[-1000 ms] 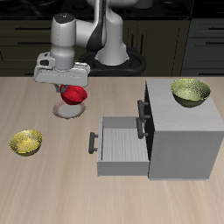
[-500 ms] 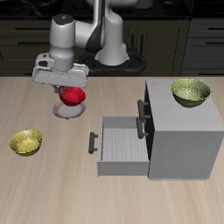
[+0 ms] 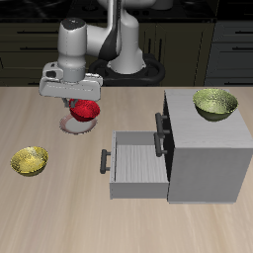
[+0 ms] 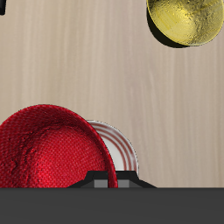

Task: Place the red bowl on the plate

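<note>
The red bowl [image 3: 87, 109] hangs tilted from my gripper [image 3: 77, 101], which is shut on its rim. It is just above the plate [image 3: 79, 126], whose pale surface shows under the bowl. I cannot tell whether the bowl touches the plate. In the wrist view the red bowl [image 4: 51, 150] covers most of the plate [image 4: 121, 149], and only a striped pale part of the plate's edge shows beside it. The gripper's own fingertips show at the bottom of that view.
A grey cabinet [image 3: 203, 168] with its drawer [image 3: 133, 163] pulled open stands beside the plate. A yellow-green bowl [image 3: 214, 103] sits on top of the cabinet. Another yellow-green bowl [image 3: 30, 160] lies nearer the table's front edge and shows in the wrist view [image 4: 184, 19].
The gripper and the red bowl have barely shifted over the plate. Slightly less of the plate's pale surface shows under the bowl now.
</note>
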